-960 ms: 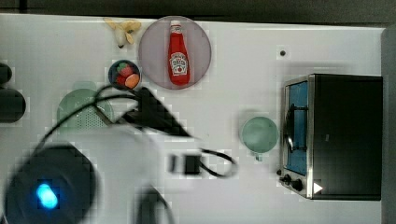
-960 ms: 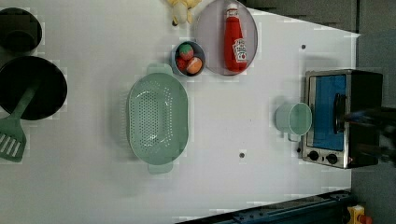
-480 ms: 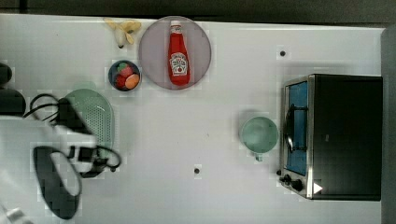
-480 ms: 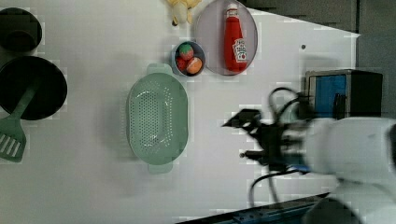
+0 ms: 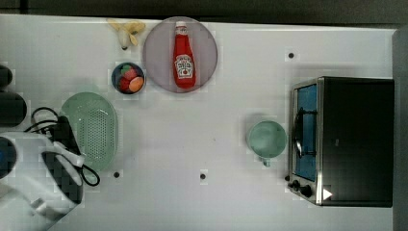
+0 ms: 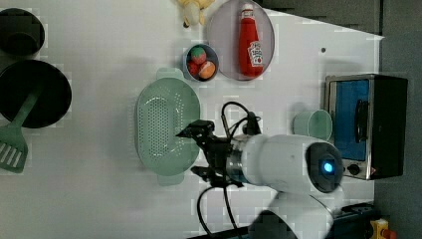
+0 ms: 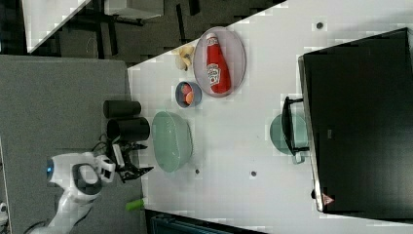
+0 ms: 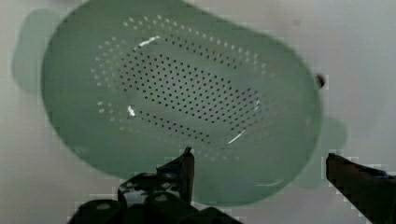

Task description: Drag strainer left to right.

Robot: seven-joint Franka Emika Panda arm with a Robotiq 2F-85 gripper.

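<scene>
- The strainer (image 5: 91,130) (pale mint green, full of little holes) is parked on the white surface (image 5: 202,130) toward the top view's left, just below the small bowl of colourful fruit (image 5: 128,78).
- The claw (image 6: 196,152) is seen spread wide open in the left view, hanging over the strainer's edge on the left view's right side; nothing is gripped between the fingers.
- In the wrist view the two dark fingertips (image 8: 186,163) are set well apart with the strainer's rim (image 8: 243,186) between them (actual contact can't be made out).
- The green mug (image 5: 267,139) is found well apart from the strainer, just beside the toaster oven (image 5: 344,139) at the top view's right.
- A ketchup bottle (image 5: 184,55) is laid flat on a round plate (image 5: 156,57), with bananas (image 5: 126,30) next to it near the surface's far edge.
- In the left view, a black pan (image 6: 47,89) with a green spatula (image 6: 15,144) is seen at the left view's left.
</scene>
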